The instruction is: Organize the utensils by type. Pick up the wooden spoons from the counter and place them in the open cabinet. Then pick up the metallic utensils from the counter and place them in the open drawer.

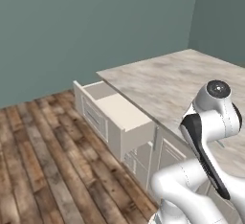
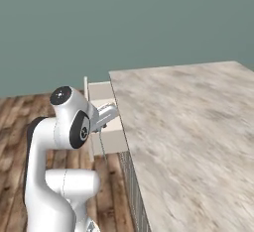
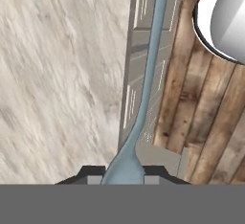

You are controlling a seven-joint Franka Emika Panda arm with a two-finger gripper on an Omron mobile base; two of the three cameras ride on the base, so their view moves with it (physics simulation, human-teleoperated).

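Gripper [image 3: 123, 173] is closed on a grey metal spoon [image 3: 148, 74]. In the hand view the broad bowl end sits pinched between the two fingertips, and the long thin handle runs away from the gripper, out past the counter [image 3: 57, 74] edge and over the grey cabinet fronts [image 3: 143, 36]. The counter lies to one side of the gripper there, the wood floor [image 3: 201, 122] to the other.

In the right base view the gripper [image 2: 106, 114] is off the counter edge, right by the open drawer [image 2: 106, 108], with the thin spoon [image 2: 101, 144] hanging down below it. The drawer [image 1: 119, 110] is pulled well out, and its cream inside looks bare from the left base view.

Judged step: second half of the task, carrying a metal utensil to the drawer. No wooden spoons visible on the counter parts shown, so they are likely already put away.

Next move calls for getting the whole spoon over the drawer interior, lowering it, then opening the fingers. The spoon hangs long, so the handle could catch on the drawer wall or front.
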